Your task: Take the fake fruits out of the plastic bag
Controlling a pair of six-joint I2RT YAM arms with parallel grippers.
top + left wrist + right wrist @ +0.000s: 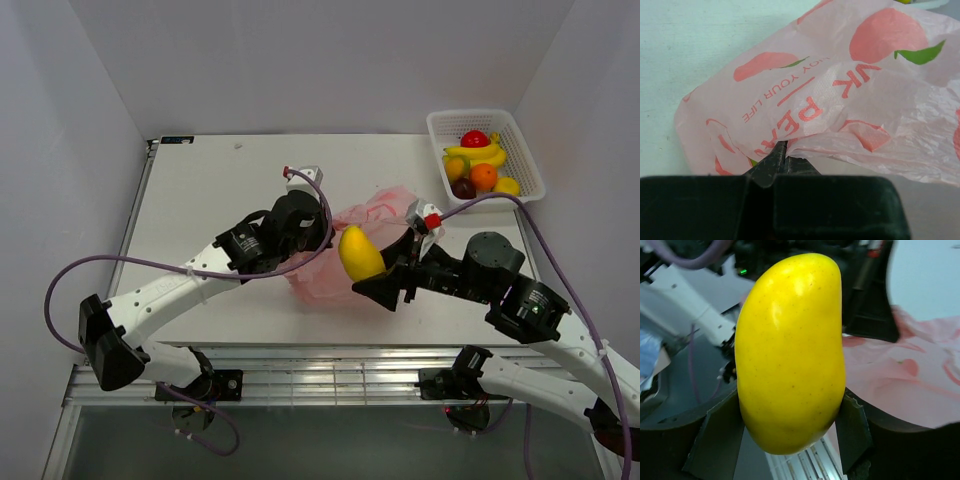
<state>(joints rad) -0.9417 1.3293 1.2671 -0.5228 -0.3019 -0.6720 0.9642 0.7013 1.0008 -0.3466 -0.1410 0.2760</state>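
Observation:
The pink plastic bag point(330, 262) lies crumpled at the table's middle; it fills the left wrist view point(840, 95) with its peach print. My left gripper point(312, 238) is shut, pinching the bag's edge between its fingertips point(782, 151). My right gripper point(372, 278) is shut on a glossy yellow fake fruit point(360, 254), held above the bag's right side. In the right wrist view the yellow fruit point(790, 350) stands upright between the two fingers point(852, 432). I see no other fruit in the bag.
A white lattice basket point(524, 152) stands at the back right with a banana bunch point(484, 154) and red, orange, dark and yellow fruits. The table's near edge and a metal rail point(330, 375) lie below the arms.

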